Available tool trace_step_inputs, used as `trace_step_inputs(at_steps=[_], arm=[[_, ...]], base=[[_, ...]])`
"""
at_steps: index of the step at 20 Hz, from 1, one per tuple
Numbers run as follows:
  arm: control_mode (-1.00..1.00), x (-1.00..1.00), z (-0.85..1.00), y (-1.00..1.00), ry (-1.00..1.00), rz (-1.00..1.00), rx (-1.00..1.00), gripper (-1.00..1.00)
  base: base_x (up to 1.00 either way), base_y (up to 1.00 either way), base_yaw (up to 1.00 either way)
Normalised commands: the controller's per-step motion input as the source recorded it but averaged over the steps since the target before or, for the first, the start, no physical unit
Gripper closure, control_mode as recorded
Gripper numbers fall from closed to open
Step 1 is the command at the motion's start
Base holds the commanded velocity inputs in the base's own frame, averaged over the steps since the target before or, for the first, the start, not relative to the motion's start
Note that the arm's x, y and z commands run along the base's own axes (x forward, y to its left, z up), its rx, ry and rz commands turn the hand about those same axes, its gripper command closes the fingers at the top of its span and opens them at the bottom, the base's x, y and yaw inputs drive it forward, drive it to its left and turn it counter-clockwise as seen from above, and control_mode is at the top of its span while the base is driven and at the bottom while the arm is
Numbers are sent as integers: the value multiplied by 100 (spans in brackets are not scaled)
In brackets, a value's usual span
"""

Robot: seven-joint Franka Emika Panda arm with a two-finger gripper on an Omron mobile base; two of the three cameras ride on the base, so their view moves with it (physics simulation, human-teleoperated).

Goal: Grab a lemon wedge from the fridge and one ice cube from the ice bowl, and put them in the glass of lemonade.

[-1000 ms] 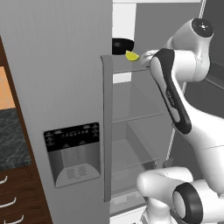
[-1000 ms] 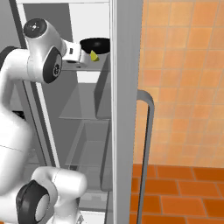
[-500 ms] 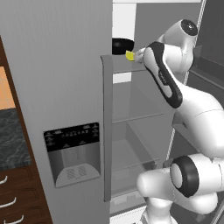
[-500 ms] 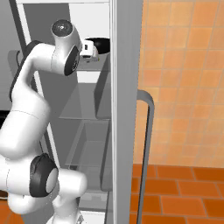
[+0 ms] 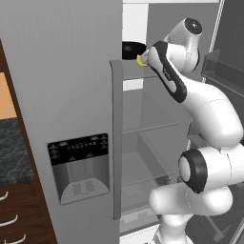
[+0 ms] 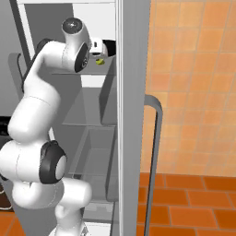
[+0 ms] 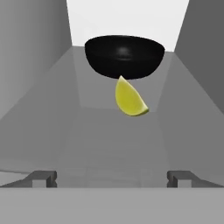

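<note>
The fridge (image 5: 66,71) stands with its right door swung open. On its top shelf lies the lemon wedge (image 7: 129,99), small and bright yellow, just in front of a small black bowl (image 7: 124,56). My gripper (image 7: 112,178) is open and level with that shelf, short of the wedge, which sits centred between the two fingertips (image 7: 43,177) and apart from them. From the sides, the lemon wedge (image 5: 141,60) (image 6: 99,61) peeks out right beside my white hand. The ice bowl and the glass of lemonade are out of view.
The shelf's grey side walls close in on both sides of the hand. The black bowl (image 5: 132,49) stands directly behind the wedge. Lower glass shelves (image 5: 152,128) and a drawer lie below. The open door with its handle (image 6: 154,152) stands at the right.
The arm has swung further into the fridge and brought the hand up close to the lemon wedge. The jaws have stayed open; wedge and bowl have not moved.
</note>
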Motion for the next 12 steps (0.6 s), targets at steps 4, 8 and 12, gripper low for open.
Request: trace_step_inputs(at_steps=[4,8,12], arm=[[-100,67,0,-2,0,0,0,-100],[-100,46,-9,0,0,0,0,-100],[-100,46,-15,-11,0,0,0,-100]], base=[[0,0,0],[0,0,0],[0,0,0]])
